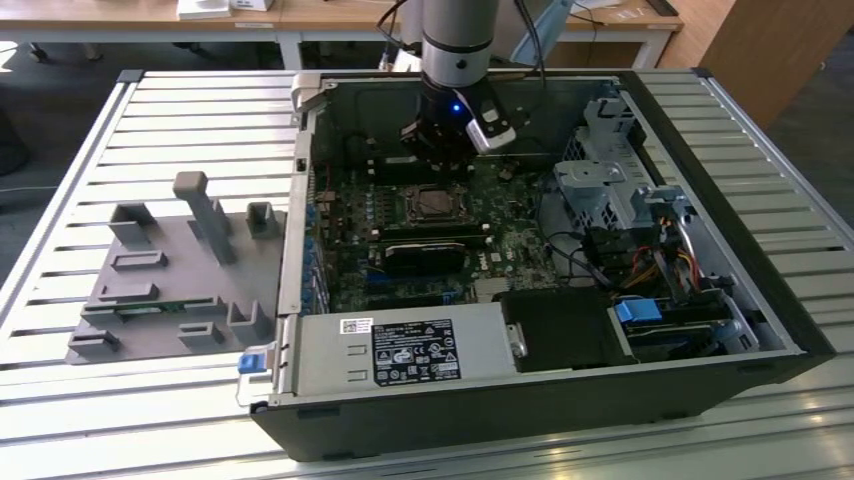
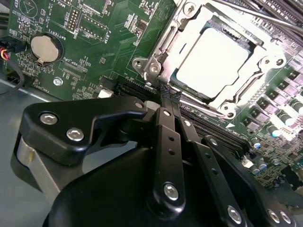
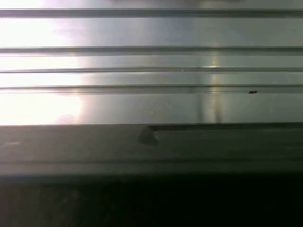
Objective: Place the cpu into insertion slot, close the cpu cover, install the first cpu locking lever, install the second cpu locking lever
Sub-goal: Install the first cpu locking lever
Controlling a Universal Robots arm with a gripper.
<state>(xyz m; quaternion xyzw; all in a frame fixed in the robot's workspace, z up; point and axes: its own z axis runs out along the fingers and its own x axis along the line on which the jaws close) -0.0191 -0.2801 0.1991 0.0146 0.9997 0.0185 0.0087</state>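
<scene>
Jaws: closed, fingers pressed together at a narrow tip with nothing between them; the gripper [image 2: 166, 91] points down at the silver frame's edge.
Contact: whether the tip touches metal there, I cannot tell.
Cpu [image 2: 213, 61]: already seated in the insertion slot [image 2: 158, 47], pale face showing through the window.
Cpu cover [image 2: 246, 82]: lying down flat over the chip, framing it.
Locking lever [image 2: 265, 16]: thin steel rod running along the socket's far side, apparently not yet latched.
Handling: lever looks stiff, springy and slick, best pushed near its free end; chip and pins fragile, so press metal only.
Surroundings: motherboard [image 1: 400, 250] inside an open computer case [image 1: 747, 330].
</scene>
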